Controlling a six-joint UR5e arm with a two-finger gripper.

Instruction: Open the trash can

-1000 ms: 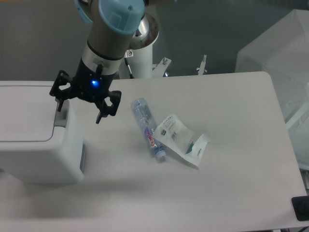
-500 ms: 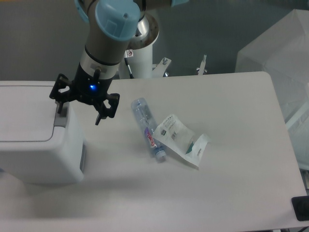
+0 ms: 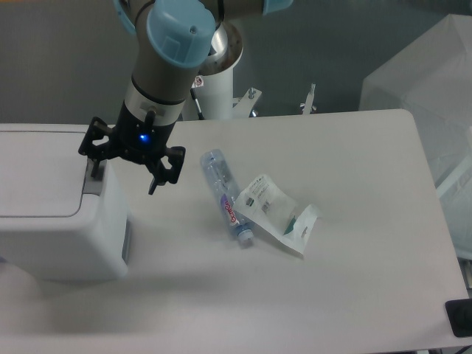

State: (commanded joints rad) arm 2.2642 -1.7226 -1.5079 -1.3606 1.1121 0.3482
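The trash can point(image 3: 51, 228) is a large white boxy bin at the left edge of the table, its flat lid down. A grey push strip point(image 3: 91, 179) sits at the lid's right end. My gripper point(image 3: 124, 175) hangs open over the bin's right edge. Its left finger point(image 3: 94, 169) is over the grey strip and its right finger point(image 3: 157, 181) is over the table just right of the bin. It holds nothing. I cannot tell whether the left finger touches the strip.
A clear plastic bottle point(image 3: 226, 197) lies on the table right of the gripper. A crumpled plastic package point(image 3: 276, 212) lies against it. A white pedestal point(image 3: 217, 81) stands behind the table. A dark object point(image 3: 459, 318) sits at the front right corner.
The gripper has barely moved over the bin's right edge. It stays open. The lid has not moved.
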